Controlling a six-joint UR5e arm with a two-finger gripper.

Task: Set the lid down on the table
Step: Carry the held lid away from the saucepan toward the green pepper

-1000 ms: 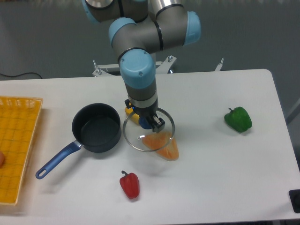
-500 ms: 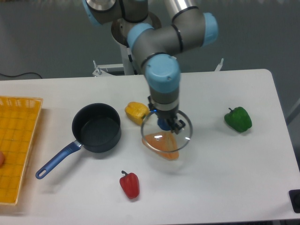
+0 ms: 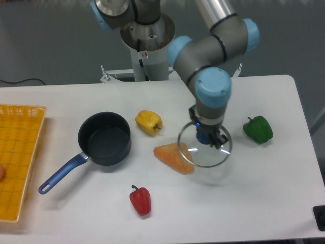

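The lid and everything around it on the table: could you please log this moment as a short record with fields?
gripper: shut on the lid's knob, pointing down
lid: held above the table, its left edge overlapping the orange slice in view
table: white; bare stretch right of and in front of the lid
saucepan: dark blue, uncovered, handle toward front left
orange slice: flat, centre
yellow pepper: behind the slice
red pepper: front
green pepper: right
tray: orange-yellow, left edge
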